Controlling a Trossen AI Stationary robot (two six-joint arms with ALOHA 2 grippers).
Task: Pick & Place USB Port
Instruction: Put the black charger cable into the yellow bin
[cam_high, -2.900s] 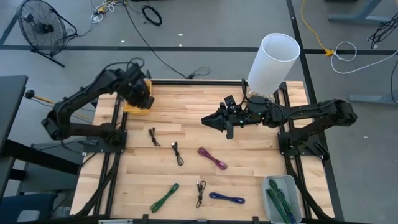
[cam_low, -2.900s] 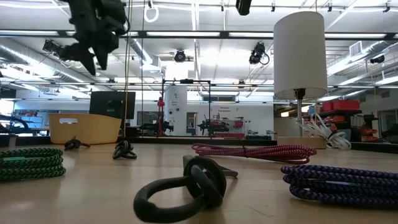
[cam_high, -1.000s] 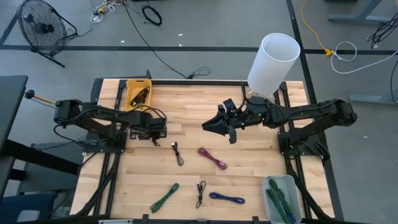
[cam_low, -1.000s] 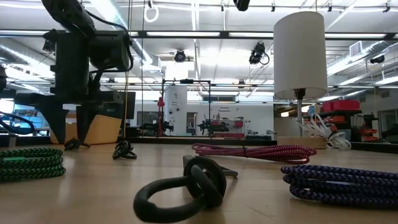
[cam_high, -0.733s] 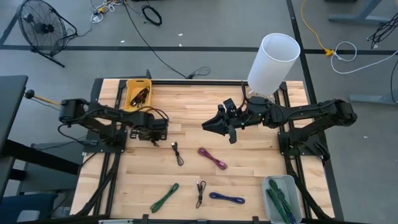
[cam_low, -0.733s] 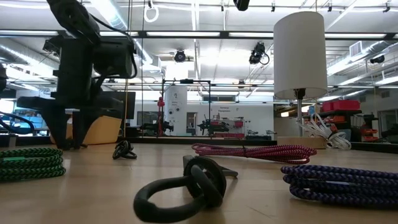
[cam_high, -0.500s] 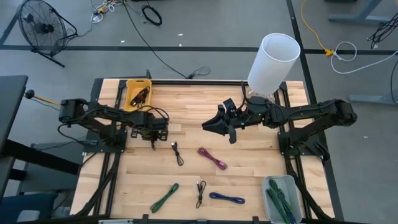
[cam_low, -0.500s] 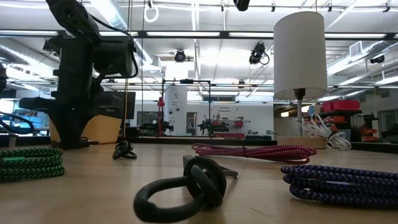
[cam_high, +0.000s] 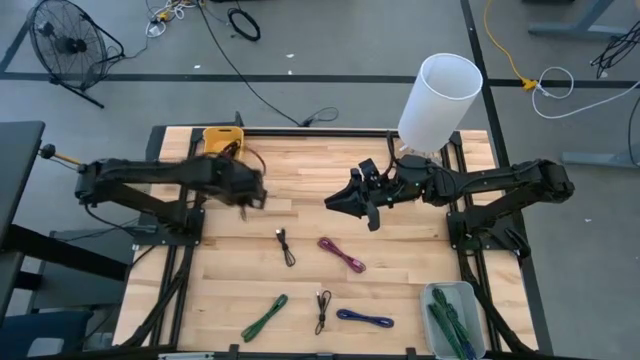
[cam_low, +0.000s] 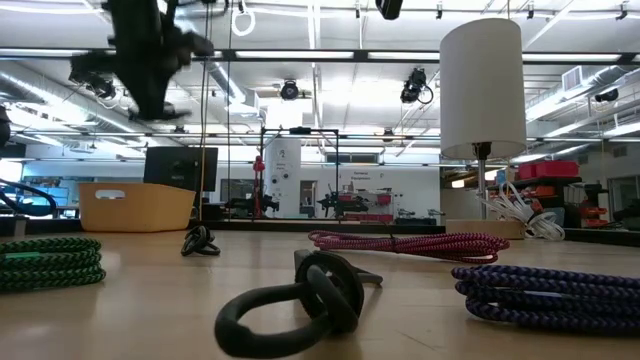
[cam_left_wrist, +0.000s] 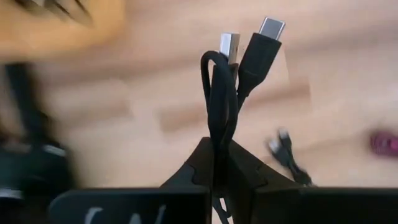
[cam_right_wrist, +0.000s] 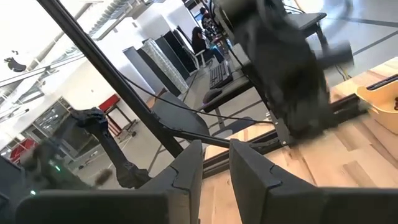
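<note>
A short black USB cable (cam_left_wrist: 217, 93), folded into a small bundle, hangs in the air with my left gripper (cam_high: 250, 192) shut on it. Its two plugs (cam_left_wrist: 249, 40) stick out past the fingers. In the low view my left gripper (cam_low: 150, 60) is high above the table's left part. A yellow bin (cam_high: 207, 135) stands at the far left corner, just beyond the gripper. My right gripper (cam_high: 333, 197) hovers over the table's middle, slightly open (cam_right_wrist: 215, 163), with nothing between its fingers. My left gripper pinches the folded cable's strands (cam_left_wrist: 217, 146) between its two fingers, several strands together. The fingers point down at the table. The bundle is lifted clear of the table, and its plug ends (cam_left_wrist: 268, 30) reach beyond the fingertips.
More coiled cables lie on the table: black (cam_high: 286, 246), magenta (cam_high: 342, 254), green (cam_high: 265, 316), another black (cam_high: 322, 308) and blue (cam_high: 365, 319). A clear bin with green cables (cam_high: 450, 318) stands at the near right. A white lamp shade (cam_high: 440, 95) rises at the far right.
My left gripper has come down over the black cable on the table's left part and shut on it. It has then risen and gone toward the far edge and the yellow bin, lifting the cable clear of the table.
</note>
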